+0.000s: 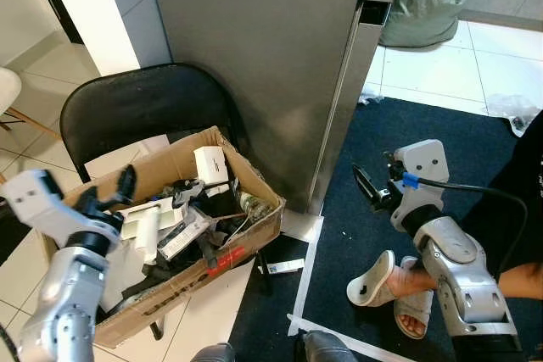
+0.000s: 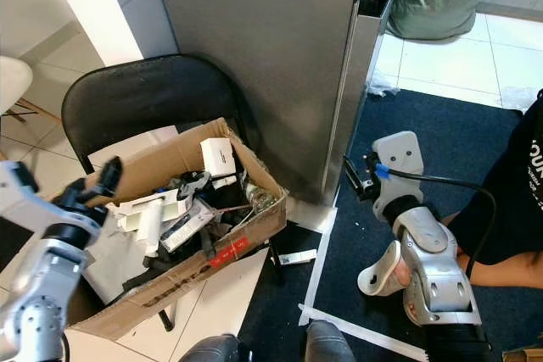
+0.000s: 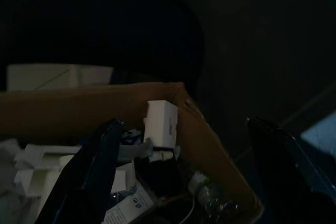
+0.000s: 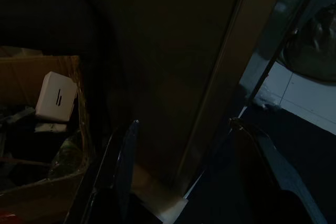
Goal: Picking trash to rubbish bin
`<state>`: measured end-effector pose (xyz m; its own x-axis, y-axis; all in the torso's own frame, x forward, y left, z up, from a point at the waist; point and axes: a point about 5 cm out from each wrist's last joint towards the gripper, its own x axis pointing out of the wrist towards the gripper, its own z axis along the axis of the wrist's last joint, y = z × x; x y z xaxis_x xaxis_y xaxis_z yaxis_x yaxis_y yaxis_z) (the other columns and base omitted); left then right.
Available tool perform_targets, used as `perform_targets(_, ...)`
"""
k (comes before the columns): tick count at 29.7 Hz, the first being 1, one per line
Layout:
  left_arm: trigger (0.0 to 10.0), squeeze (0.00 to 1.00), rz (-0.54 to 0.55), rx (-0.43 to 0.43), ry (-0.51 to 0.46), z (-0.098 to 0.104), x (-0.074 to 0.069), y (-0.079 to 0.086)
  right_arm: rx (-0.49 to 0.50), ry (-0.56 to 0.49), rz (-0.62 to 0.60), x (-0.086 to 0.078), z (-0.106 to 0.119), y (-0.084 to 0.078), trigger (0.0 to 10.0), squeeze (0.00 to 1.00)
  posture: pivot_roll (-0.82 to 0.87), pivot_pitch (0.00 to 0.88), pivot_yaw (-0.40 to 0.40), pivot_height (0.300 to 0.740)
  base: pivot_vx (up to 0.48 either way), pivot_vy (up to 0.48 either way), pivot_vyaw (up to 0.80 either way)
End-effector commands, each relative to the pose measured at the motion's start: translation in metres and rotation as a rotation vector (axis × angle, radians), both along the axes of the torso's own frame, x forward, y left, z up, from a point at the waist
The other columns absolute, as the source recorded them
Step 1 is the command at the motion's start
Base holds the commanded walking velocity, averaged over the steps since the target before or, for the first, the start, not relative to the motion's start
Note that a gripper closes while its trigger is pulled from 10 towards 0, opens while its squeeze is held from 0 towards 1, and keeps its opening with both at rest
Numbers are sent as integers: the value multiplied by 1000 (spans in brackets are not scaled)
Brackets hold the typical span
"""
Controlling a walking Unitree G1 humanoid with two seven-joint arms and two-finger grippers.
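Observation:
A torn cardboard box (image 1: 248,246) stuffed with trash rests on a black chair (image 1: 144,101). Inside it lie a small white carton (image 1: 209,164), a clear plastic bottle (image 1: 253,206), white packaging and dark cables. My left gripper (image 1: 106,192) hovers at the box's left rim, open, with nothing between its fingers. In the left wrist view the white carton (image 3: 161,123) and the bottle (image 3: 207,192) lie ahead of the spread fingers (image 3: 100,166). My right gripper (image 1: 366,186) hangs open and empty above the dark rug, right of the box, pointing toward the grey cabinet.
A tall grey metal cabinet (image 1: 271,57) stands behind the box. A small flat packet (image 1: 282,266) lies on the floor by the chair. A person's foot in a pale slipper (image 1: 382,281) rests on the rug (image 1: 458,137). A green bag (image 1: 424,2) sits far back.

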<state>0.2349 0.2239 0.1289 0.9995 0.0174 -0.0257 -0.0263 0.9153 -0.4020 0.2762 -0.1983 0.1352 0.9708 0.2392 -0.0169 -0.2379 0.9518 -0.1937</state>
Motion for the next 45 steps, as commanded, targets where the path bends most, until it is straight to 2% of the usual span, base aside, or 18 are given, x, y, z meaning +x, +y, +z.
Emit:
perform_targets(1,10000,0,-26,69,-14,4,-2,-2,1,16,-3,-1,-3,0,10000,0,-114,80,39,740,0,0,0)
perform_targets(6,10000,0,-56,148,-16,5,0,-8,5,16,-4,0,-3,0,10000,0,-115,80,40,740,0,0,0)
perform_targets(12,10000,0,-64,161,-6,3,1,-10,6,16,-6,0,-3,-1,10000,0,-118,78,41,740,0,0,0)
perform_targets(18,10000,0,-83,193,-3,2,1,-14,8,17,-5,0,-3,-1,10000,0,-118,75,39,740,-311,0,0)
perform_targets(45,10000,0,-86,201,6,0,1,-14,11,22,1,0,-4,0,10000,0,-121,75,38,740,-352,0,0)
